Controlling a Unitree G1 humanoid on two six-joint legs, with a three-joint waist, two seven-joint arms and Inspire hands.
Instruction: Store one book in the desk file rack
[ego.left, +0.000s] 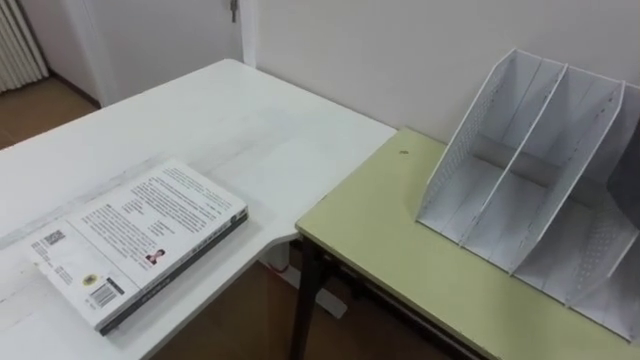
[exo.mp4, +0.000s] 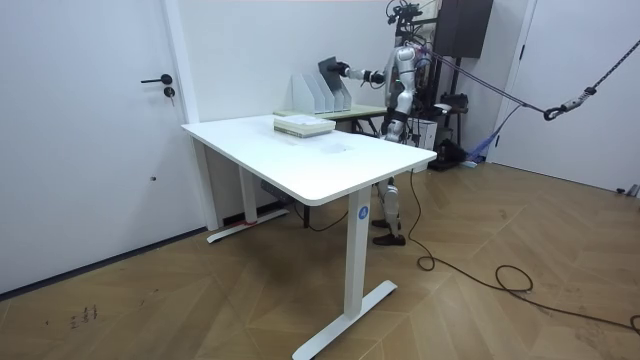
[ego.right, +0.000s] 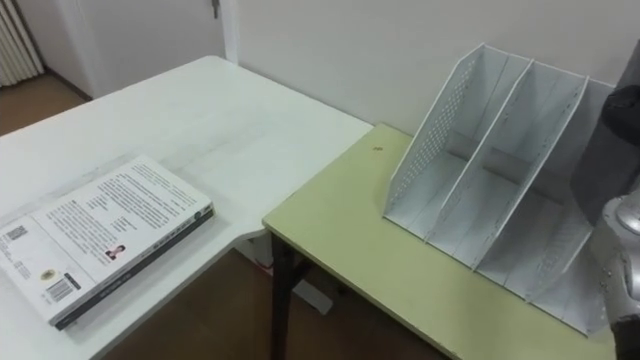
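You had the robot standing at the green desk (ego.left: 400, 250), with the white table (ego.left: 230, 120) to its left and its right arm stretched out to the file rack (ego.left: 530, 170) by the wall. The right hand (exo.mp4: 344, 70) was at a dark flat thing (exo.mp4: 328, 70) at the rack's right end, and its fingers gripped it. The pale book (ego.left: 140, 245) lay flat on the white table, near its edge on the robot's side and well apart from the rack. Between them lay the table's corner and the desk top, the two pieces of furniture just beside each other. A door (exo.mp4: 90, 120) stood at the room view's left.
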